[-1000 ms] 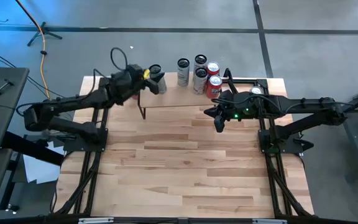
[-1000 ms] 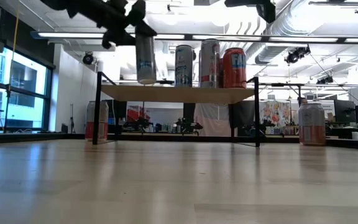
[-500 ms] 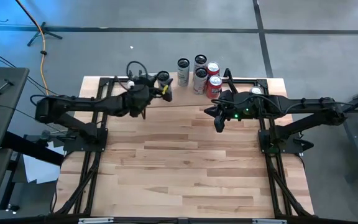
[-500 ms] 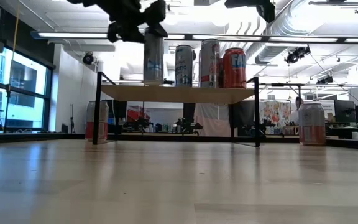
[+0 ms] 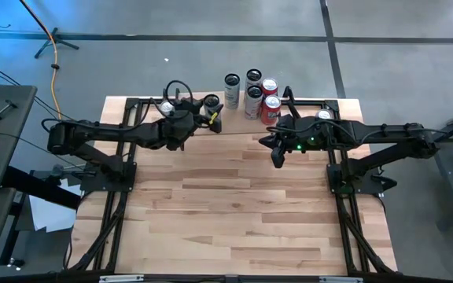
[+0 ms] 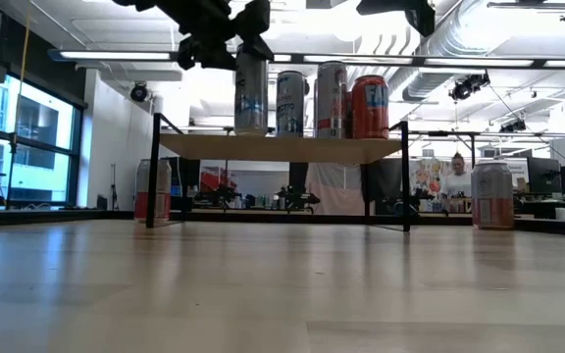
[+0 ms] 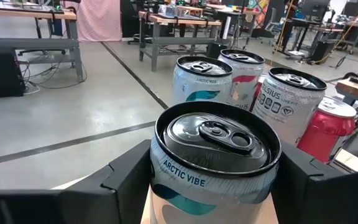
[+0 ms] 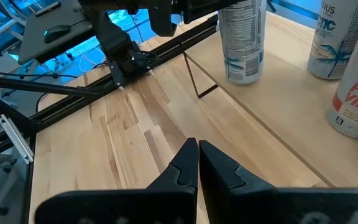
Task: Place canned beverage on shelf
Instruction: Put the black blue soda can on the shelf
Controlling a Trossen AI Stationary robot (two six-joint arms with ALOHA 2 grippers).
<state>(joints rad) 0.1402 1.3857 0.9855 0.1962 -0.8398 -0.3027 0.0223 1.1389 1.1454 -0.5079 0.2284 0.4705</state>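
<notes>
My left gripper is shut on a silver can marked ARCTIC VIBE, at the left part of the shelf. The shelf is a light wood top on thin black legs at the table's far edge. A white can, another pale can and a red can stand on it to the right. My right gripper is shut and empty, in front of the shelf's right end. My left gripper pinches the can's upper wall, just under its rim, between its two fingers. They come from the table's left, one on either side of the can. The can is upright, its base at the shelf top; whether it rests there I cannot tell.
A red can stands on the table under the shelf's left end, and a pale orange can stands to the shelf's right. Several cans cluster on the shelf's right half. Bare wooden table lies in front. A person shows far behind.
My left gripper has carried the silver can toward the table's right, along the shelf's left part, and a little down. It has turned, and the can has gone from tilted to upright. The can now stands close beside the white can.
</notes>
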